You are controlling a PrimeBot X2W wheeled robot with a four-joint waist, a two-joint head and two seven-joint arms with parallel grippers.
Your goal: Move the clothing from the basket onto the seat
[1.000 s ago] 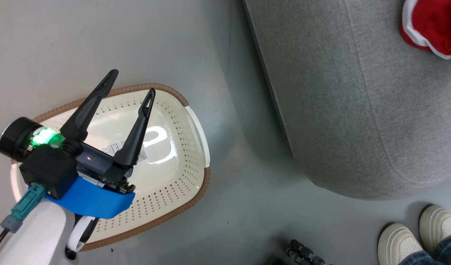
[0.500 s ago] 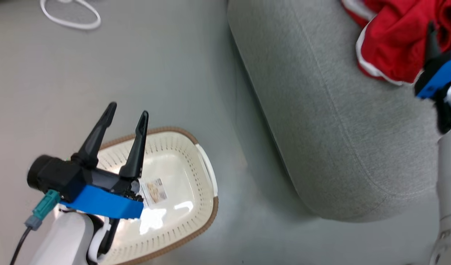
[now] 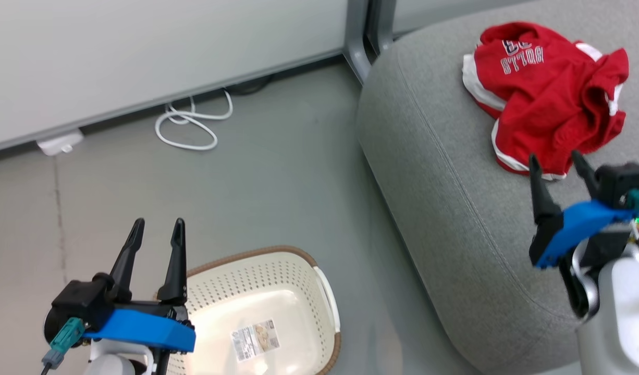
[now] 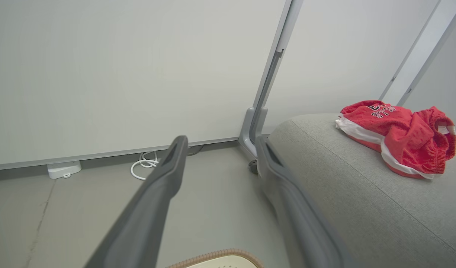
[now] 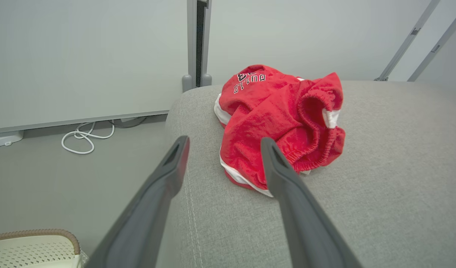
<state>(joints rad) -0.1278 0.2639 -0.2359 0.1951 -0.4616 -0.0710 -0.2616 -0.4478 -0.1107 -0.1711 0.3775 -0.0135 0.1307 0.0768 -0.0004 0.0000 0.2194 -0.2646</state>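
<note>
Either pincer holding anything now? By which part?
Nothing held. Left pincer open and empty by the basket; right pincer open, near the clothing lying on the seat.
</note>
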